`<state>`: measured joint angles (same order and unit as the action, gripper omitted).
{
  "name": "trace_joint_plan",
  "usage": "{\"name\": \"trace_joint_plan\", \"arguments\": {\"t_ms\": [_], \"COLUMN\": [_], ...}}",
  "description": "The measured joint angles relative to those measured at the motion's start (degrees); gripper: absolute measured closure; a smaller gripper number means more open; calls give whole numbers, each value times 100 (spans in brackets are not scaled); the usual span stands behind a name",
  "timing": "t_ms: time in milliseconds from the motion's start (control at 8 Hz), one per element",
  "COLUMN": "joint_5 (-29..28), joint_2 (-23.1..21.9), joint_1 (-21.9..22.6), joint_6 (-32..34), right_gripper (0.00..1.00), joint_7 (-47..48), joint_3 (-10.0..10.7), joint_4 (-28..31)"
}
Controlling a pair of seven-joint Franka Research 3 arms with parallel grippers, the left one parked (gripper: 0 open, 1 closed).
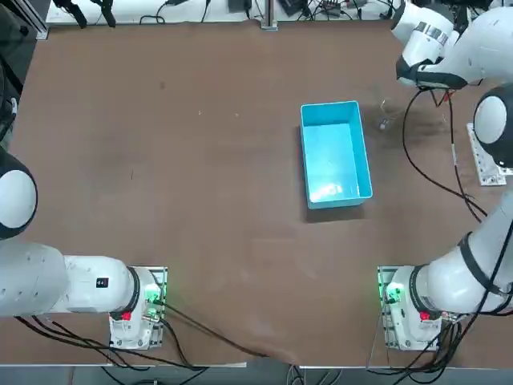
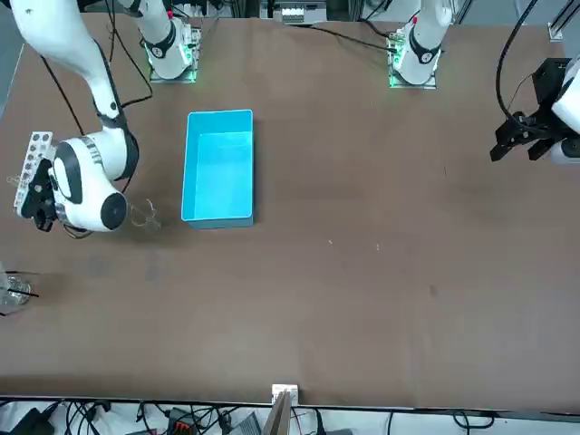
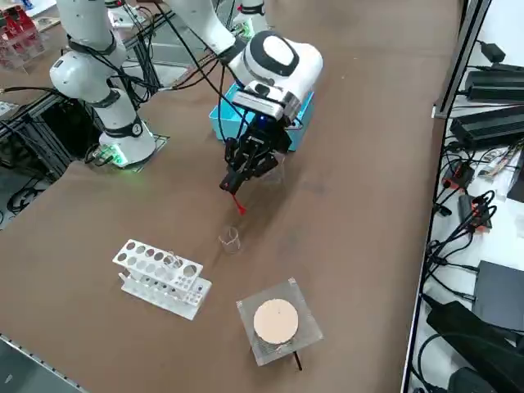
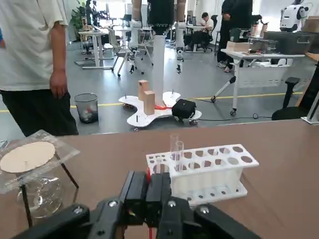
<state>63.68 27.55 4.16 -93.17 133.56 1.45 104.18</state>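
My right gripper [image 3: 234, 182] hangs above the table between the blue bin [image 3: 260, 115] and a small clear beaker [image 3: 230, 238]. It is shut on a thin red stick [image 3: 238, 204], which points down from the fingers, a little short of the beaker. In the right wrist view the gripper [image 4: 148, 191] has its black fingers closed together, with the red stick [image 4: 148, 174] showing between them. Straight beyond the fingers stands a white test tube rack [image 4: 207, 172] holding two clear tubes [image 4: 175, 149].
A wire gauze on a tripod [image 3: 277, 321] stands by the table's right end, with a glass flask [image 4: 37, 191] beneath it. The rack [image 3: 161, 277] sits beside it. The blue bin [image 1: 335, 152] is empty. A person [image 4: 30, 64] stands beyond the table edge.
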Motion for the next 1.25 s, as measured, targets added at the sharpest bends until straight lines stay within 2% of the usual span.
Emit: {"name": "trace_joint_plan", "arguments": {"t_ms": [375, 1250], "joint_5": [82, 275], "joint_2": [174, 158], "joint_1": [-67, -205], "joint_6": [-18, -102], "right_gripper": [98, 98], "joint_7": [296, 680], "joint_3": [100, 119], "joint_4": [126, 499]}}
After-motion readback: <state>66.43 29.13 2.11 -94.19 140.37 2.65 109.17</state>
